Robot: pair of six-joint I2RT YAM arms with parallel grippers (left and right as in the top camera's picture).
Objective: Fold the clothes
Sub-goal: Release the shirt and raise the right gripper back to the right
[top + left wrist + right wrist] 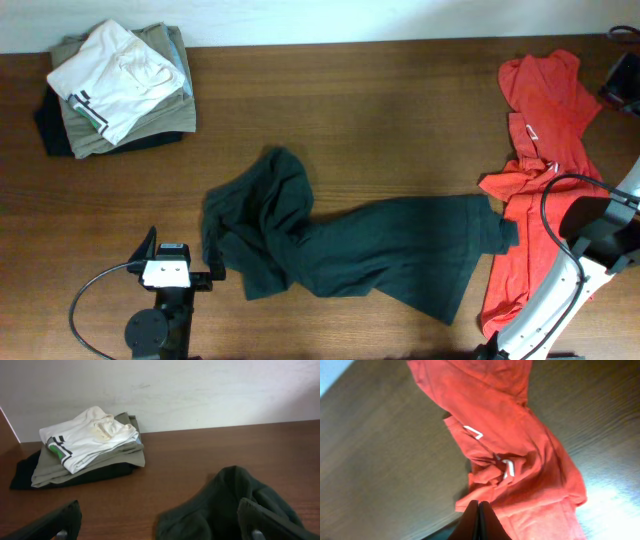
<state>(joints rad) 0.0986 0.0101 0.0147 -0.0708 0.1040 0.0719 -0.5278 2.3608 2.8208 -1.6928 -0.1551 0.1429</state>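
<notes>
A: Listing item one, the charcoal T-shirt (340,250). Where is it?

B: Middle of the counter (400,110), toward the near edge. Condition: unfolded and rumpled, bunched at its left end, drawn out flatter to the right. Its right end touches the red-orange shirt (540,130), which lies crumpled along the right side.

A: Item two, left jaws?

B: Apart. Two dark fingers (55,522) show at the bottom corners of the left wrist view with nothing between them. The T-shirt's bunched end lies just beside the right-hand one.

A: Item three, right jaws?

B: Pressed together, over the red-orange shirt in the right wrist view. They do not touch the fabric.

A: Other stock?

B: One folded stack (115,85), far left corner. White garment on top, khaki beneath, a dark layer at the bottom. Well apart from the T-shirt.
</notes>
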